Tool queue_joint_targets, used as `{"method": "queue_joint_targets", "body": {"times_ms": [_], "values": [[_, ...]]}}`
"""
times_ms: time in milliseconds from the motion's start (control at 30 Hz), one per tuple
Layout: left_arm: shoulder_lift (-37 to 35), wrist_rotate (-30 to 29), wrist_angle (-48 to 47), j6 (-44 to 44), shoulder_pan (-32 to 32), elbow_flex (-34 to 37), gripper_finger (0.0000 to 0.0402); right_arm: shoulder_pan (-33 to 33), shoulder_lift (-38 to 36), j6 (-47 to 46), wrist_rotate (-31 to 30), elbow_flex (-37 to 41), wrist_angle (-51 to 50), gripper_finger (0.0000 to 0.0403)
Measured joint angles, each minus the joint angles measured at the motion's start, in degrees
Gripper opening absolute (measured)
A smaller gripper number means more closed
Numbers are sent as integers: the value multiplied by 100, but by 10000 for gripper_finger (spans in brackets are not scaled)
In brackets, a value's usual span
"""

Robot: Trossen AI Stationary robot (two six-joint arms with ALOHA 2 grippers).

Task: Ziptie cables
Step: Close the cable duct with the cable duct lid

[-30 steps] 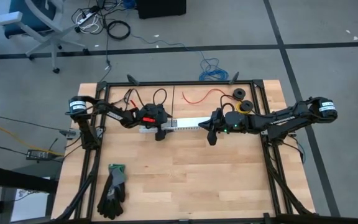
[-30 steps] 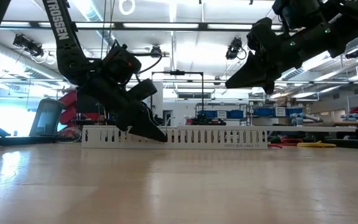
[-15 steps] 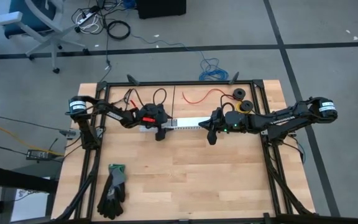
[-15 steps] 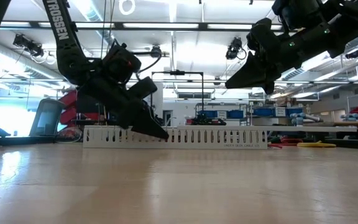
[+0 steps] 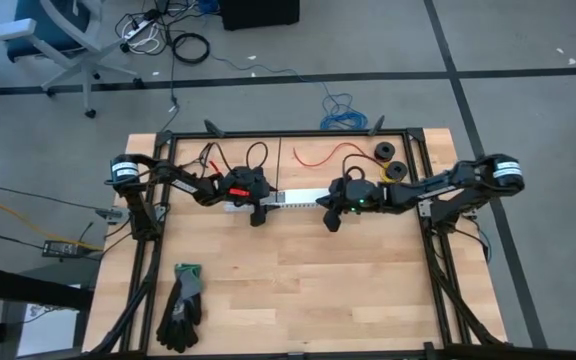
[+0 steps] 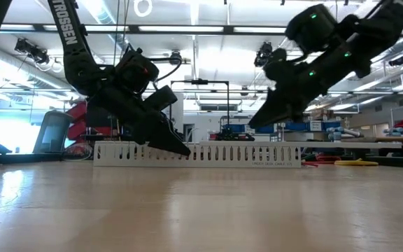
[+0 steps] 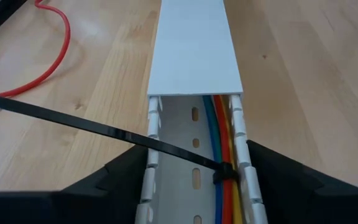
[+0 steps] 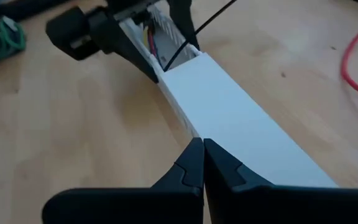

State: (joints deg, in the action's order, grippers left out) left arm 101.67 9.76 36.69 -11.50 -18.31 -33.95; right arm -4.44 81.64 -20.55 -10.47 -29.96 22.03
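A white slotted channel (image 5: 293,198) lies flat on the table with a cover on its right part. In the left wrist view the cables (image 7: 219,124), blue, orange, yellow and red, run inside its uncovered end. A black ziptie (image 7: 104,134) loops around them, its tail trailing off over the channel wall. My left gripper (image 7: 191,152) is part open near the channel's middle, one finger outside each wall. My right gripper (image 8: 202,144) is shut and hangs in the air over the covered right part (image 6: 252,126). My left gripper straddles the uncovered part of the channel (image 7: 194,186) from above and slanting along it, with a finger (image 7: 123,177) close to each wall. I cannot tell whether the fingers touch the walls.
A single long red wire (image 5: 318,155) and two black rolls (image 5: 383,152) lie near the far edge. A pair of dark gloves (image 5: 181,305) lies near the left front. Bare wood stretches in front of the channel. Black frame rails border the table.
My right gripper has moved toward the table's left along the channel, dropped lower and tipped its fingers further down; it stays shut. My left gripper has risen slightly near the channel's middle. The channel has stayed put.
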Motion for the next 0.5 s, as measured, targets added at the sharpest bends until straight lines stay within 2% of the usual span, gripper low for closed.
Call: {"method": "queue_joint_targets", "body": {"times_ms": [267,500], "values": [[0,-2,-7,2,0,0,257,-185,594,416,37,-603,-93,0],[0,-2,-24,6,-2,-4,257,-317,832,393,170,-1265,-1379,0]]}}
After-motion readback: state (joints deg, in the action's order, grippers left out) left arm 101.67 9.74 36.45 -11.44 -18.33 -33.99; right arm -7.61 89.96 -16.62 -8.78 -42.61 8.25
